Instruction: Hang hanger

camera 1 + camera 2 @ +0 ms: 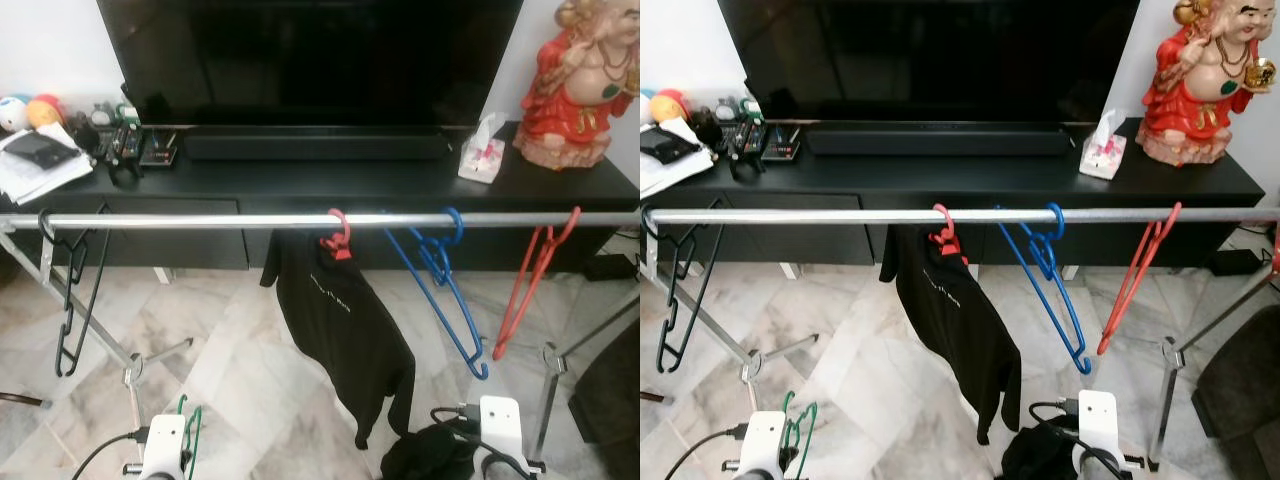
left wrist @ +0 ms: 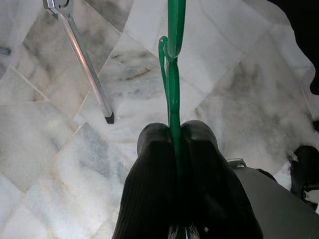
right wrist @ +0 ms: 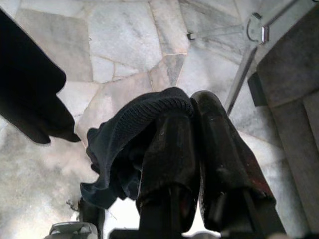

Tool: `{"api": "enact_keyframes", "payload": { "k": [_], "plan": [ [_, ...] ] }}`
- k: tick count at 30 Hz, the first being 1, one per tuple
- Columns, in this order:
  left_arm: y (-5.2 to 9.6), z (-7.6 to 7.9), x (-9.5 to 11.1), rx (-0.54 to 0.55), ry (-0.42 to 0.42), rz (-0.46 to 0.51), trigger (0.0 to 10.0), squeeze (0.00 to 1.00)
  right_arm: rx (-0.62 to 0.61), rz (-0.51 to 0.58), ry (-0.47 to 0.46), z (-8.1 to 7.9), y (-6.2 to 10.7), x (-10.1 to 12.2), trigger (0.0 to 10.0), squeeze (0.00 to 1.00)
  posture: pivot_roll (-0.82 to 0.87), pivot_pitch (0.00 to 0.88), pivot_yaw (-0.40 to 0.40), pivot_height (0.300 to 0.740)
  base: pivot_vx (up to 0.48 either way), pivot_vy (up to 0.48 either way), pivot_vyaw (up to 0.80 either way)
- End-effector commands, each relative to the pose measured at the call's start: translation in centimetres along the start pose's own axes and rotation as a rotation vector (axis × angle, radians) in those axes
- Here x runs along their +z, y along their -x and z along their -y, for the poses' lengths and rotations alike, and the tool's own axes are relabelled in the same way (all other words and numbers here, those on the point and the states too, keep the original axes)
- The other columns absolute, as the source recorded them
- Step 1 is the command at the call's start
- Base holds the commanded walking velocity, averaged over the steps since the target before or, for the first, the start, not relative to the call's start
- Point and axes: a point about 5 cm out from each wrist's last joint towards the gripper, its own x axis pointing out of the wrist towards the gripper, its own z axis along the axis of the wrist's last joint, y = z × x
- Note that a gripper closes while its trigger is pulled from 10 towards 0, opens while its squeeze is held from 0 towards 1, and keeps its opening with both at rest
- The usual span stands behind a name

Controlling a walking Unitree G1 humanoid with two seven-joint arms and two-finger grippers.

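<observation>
Left wrist view: the left gripper (image 2: pixel 174 142) has its two black fingers (image 2: pixel 152 164) pressed together on a green hanger (image 2: pixel 172 74), whose hook and neck stick out past the fingertips over the marble floor (image 2: pixel 50 144). In the left eye view that hanger (image 1: pixel 190 425) sits low at the left arm, well below the rail (image 1: pixel 200 221). The right gripper (image 3: pixel 192 112) pinches a dark cloth (image 3: pixel 134 134) between its fingers, the fabric bunched and drooping to one side; in the left eye view the cloth (image 1: pixel 430 455) lies heaped by the right wrist just above the floor. Ahead, the silver rail runs across the scene on slanted legs (image 1: pixel 115 345). From left to right it carries a black hanger (image 1: pixel 75 290), a red hanger (image 1: pixel 338 235) bearing a black shirt (image 1: pixel 345 330), a blue hanger (image 1: pixel 440 280) and another red hanger, empty (image 1: pixel 530 275), all tilted. Behind the rail a long black surface (image 1: pixel 400 185) holds a television (image 1: pixel 310 60), a soundbar (image 1: pixel 315 147), a tissue pack (image 1: pixel 482 150), a red figurine (image 1: pixel 580 80), and papers and small clutter (image 1: pixel 60 145) at its left end.
</observation>
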Motion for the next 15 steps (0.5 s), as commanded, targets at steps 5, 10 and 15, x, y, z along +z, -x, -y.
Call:
{"api": "enact_keyframes", "payload": {
  "k": [5,10,15],
  "plan": [
    [0.18,-0.03,-0.66,0.007,-0.009,-0.017,10.0,0.0,-0.009,0.025,-0.019,0.1,-0.09,0.43,10.0,0.0,-0.05,0.0,-0.019,0.74,-0.268,0.0,0.0],
    [0.18,0.08,-0.65,0.005,-0.008,-0.015,10.0,0.0,-0.009,0.018,-0.021,0.15,-0.09,0.33,10.0,0.0,-0.05,0.0,-0.021,0.74,-0.269,0.0,0.0],
    [0.11,0.28,-0.48,-0.001,-0.01,-0.011,10.0,0.0,-0.008,0.02,-0.024,0.05,-0.08,0.38,10.0,0.0,-0.05,0.0,-0.021,0.74,-0.267,0.0,0.0]
  ]
}}
